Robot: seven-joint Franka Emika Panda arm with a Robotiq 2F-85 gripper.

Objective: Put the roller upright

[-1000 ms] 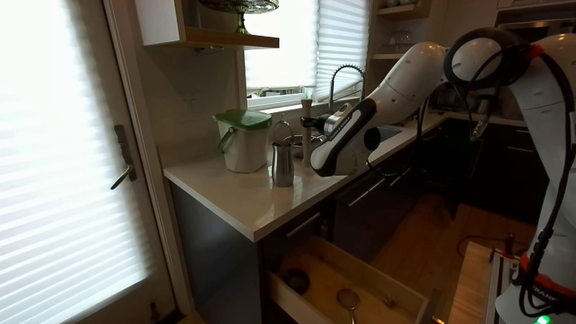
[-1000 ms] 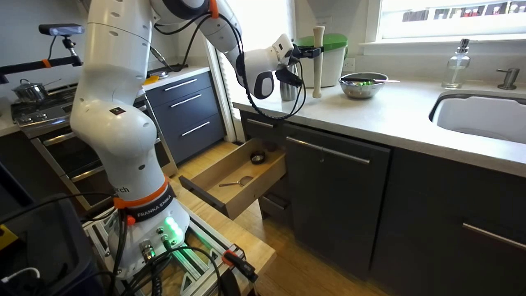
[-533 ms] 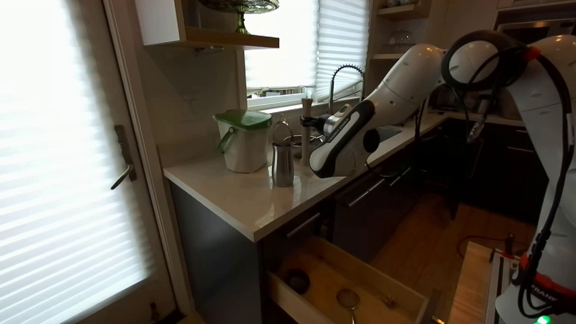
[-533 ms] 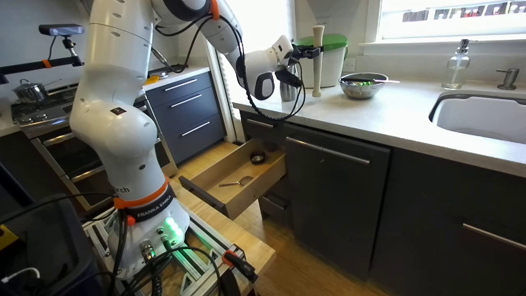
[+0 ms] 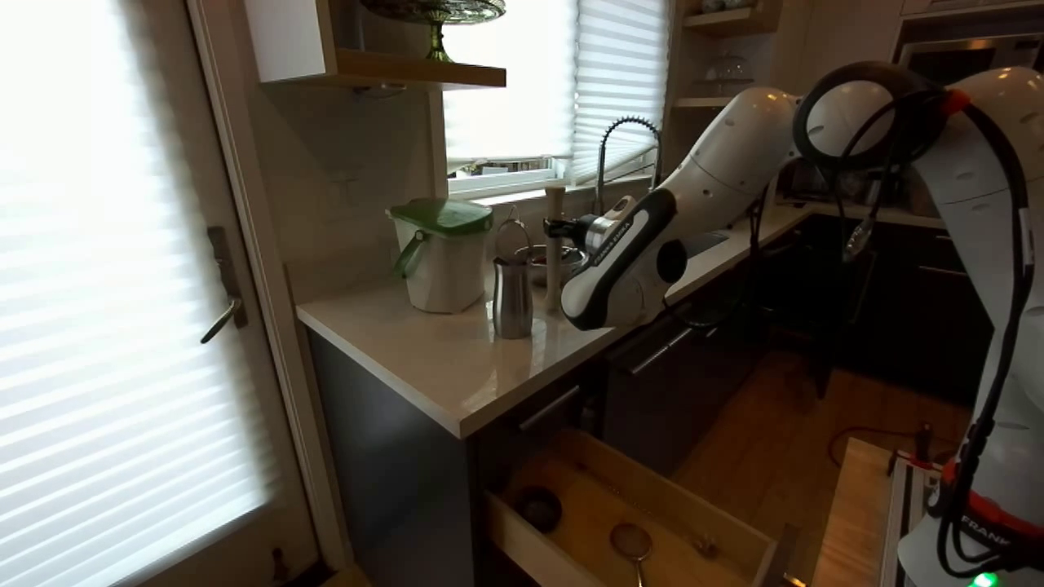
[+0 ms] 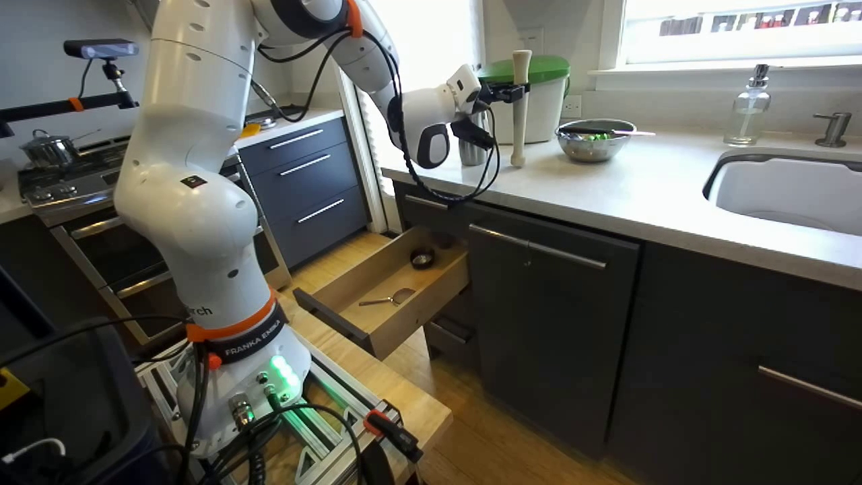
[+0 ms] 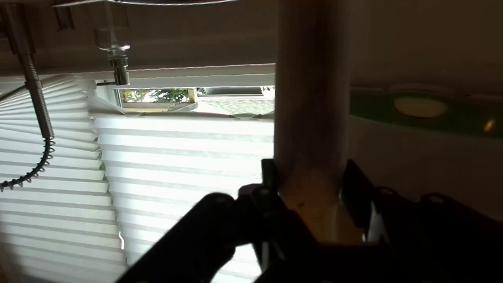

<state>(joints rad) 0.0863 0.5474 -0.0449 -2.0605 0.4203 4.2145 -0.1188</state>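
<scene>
The roller (image 6: 520,131) is a slender light-brown wooden cylinder, standing upright over the counter in both exterior views (image 5: 554,273). My gripper (image 6: 517,93) is shut on its upper part, with the arm reaching in from the side. The roller's lower end is at or just above the counter top (image 6: 646,178); I cannot tell whether it touches. In the wrist view the roller (image 7: 312,98) runs up between my two fingers (image 7: 308,177), one on each side of it.
A steel cup (image 5: 512,302) stands close beside the roller. A white jug with green lid (image 5: 444,257) is behind. A steel bowl (image 6: 592,145) stands nearby, and a soap bottle (image 6: 747,114) by the sink (image 6: 714,168). An open drawer (image 6: 330,323) juts out below the counter.
My gripper and the upright roller have moved down a little together, bringing the roller's lower end closer to the counter. The cup, jug and bowl have not moved.
</scene>
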